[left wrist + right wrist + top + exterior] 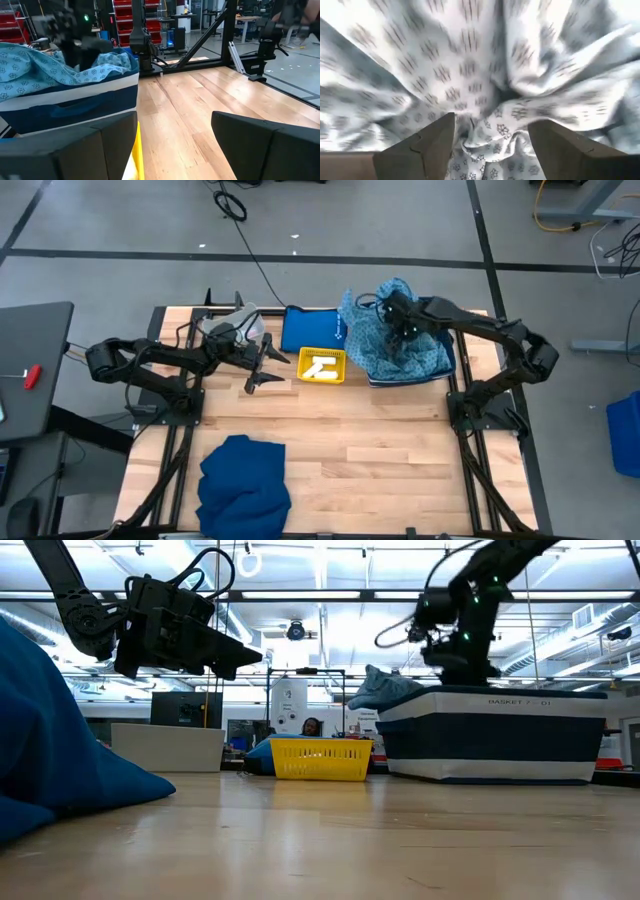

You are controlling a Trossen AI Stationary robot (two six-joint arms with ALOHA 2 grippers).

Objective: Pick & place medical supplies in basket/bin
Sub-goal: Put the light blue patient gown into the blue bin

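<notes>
Over the navy bin [440, 370], the right gripper [400, 320] hangs with fingers spread above the patterned light-blue cloth [385, 345] heaped inside it, while the left gripper [262, 368], also spread and empty, waits beside the yellow basket [322, 366].

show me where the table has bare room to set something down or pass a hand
Widest bare wood: the near half, right of the dark-blue cloth, between the arm bases. A strip also runs below the yellow basket. The far edge is crowded: left gripper, yellow basket, blue pouch, and the bin with patterned cloth under the right gripper.
</notes>
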